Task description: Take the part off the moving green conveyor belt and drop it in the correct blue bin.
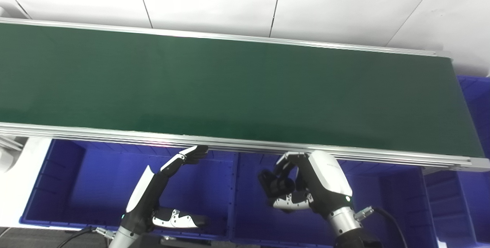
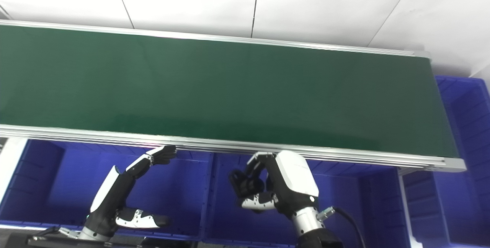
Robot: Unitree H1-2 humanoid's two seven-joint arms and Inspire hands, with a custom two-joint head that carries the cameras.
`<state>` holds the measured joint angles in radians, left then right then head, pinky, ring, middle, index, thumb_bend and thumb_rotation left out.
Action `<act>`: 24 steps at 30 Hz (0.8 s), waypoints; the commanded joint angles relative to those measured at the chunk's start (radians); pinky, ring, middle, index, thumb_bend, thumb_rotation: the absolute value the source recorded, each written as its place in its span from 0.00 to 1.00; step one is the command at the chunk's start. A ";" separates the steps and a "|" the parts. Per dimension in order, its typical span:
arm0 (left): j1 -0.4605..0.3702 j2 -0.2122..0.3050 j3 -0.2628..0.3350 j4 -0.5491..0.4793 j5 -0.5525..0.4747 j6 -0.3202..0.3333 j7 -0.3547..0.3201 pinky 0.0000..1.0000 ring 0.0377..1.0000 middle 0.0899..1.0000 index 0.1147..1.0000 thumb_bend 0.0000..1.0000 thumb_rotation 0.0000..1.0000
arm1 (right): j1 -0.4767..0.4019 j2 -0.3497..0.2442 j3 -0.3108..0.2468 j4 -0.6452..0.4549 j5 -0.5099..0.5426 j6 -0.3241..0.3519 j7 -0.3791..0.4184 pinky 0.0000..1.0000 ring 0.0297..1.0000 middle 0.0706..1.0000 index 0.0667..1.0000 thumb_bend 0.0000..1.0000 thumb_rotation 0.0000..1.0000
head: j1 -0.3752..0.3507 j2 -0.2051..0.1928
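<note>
The green conveyor belt (image 1: 229, 87) runs across the view, and no part shows on it. My left hand (image 1: 157, 194) is open, fingers stretched up toward the belt's near rail and thumb out to the right, above the left blue bin (image 1: 95, 171). My right hand (image 1: 306, 183) hangs over the middle blue bin (image 1: 249, 209) just below the rail. Its fingers are curled in toward the thumb. Their dark tips hide whether anything is held.
The belt's aluminium near rail (image 1: 245, 146) lies just above both hands. Another blue bin (image 1: 402, 202) sits to the right, and one more (image 1: 474, 98) stands past the belt's right end. White floor tiles lie behind the belt.
</note>
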<state>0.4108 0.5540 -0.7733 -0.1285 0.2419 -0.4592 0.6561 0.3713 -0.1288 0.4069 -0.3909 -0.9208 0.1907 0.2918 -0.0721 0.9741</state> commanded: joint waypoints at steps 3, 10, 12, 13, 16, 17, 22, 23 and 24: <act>0.012 -0.004 0.029 0.007 -0.019 -0.011 -0.036 0.74 0.79 0.80 0.80 0.74 0.56 | -0.008 -0.008 0.009 0.064 -0.010 -0.045 -0.088 0.17 0.20 0.43 0.45 0.53 0.00 | 0.001 -0.017; 0.001 -0.011 0.043 0.046 0.002 -0.011 -0.049 0.74 0.79 0.80 0.81 0.74 0.60 | -0.075 0.001 0.015 0.272 -0.007 -0.026 -0.178 0.20 0.24 0.43 0.45 0.53 0.00 | -0.017 -0.044; -0.003 -0.012 0.042 0.051 0.000 -0.011 -0.052 0.74 0.79 0.80 0.81 0.74 0.59 | -0.092 0.005 0.015 0.326 -0.004 -0.021 -0.200 0.20 0.24 0.43 0.45 0.53 0.00 | -0.017 -0.051; -0.004 -0.012 0.042 0.053 -0.004 -0.011 -0.059 0.74 0.79 0.80 0.81 0.74 0.59 | -0.102 0.006 0.017 0.356 -0.007 -0.018 -0.211 0.20 0.24 0.43 0.45 0.53 0.00 | -0.017 -0.051; -0.009 -0.016 0.042 0.061 -0.005 -0.011 -0.069 0.74 0.79 0.81 0.81 0.74 0.59 | -0.128 0.003 0.036 0.430 -0.011 0.007 -0.192 0.38 0.46 0.43 0.49 0.52 0.00 | -0.015 -0.066; -0.010 -0.018 0.042 0.063 -0.006 -0.011 -0.071 0.75 0.79 0.81 0.81 0.75 0.59 | -0.133 -0.003 0.047 0.442 -0.009 0.018 -0.163 0.48 0.56 0.57 0.61 0.52 0.25 | -0.015 -0.067; -0.013 -0.020 0.036 0.072 -0.008 -0.011 -0.073 0.75 0.80 0.81 0.82 0.75 0.59 | -0.117 -0.025 0.091 0.448 -0.015 0.006 -0.156 0.95 0.92 0.92 0.92 0.62 0.96 | -0.012 -0.077; -0.012 -0.019 0.035 0.073 -0.013 -0.011 -0.074 0.75 0.80 0.81 0.82 0.75 0.60 | -0.105 -0.023 0.089 0.442 -0.005 -0.006 -0.182 0.98 0.96 0.95 0.95 0.65 0.99 | -0.015 -0.079; -0.012 -0.018 0.034 0.074 -0.016 -0.011 -0.074 0.76 0.80 0.81 0.82 0.76 0.60 | -0.098 -0.022 0.089 0.438 0.003 -0.013 -0.198 0.99 0.98 0.97 0.97 0.67 0.99 | -0.015 -0.079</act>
<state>0.3977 0.5324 -0.7428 -0.0488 0.2277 -0.4591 0.5769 0.2631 -0.1544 0.4994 0.0755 -0.9263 0.1990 0.1369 -0.0874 0.8958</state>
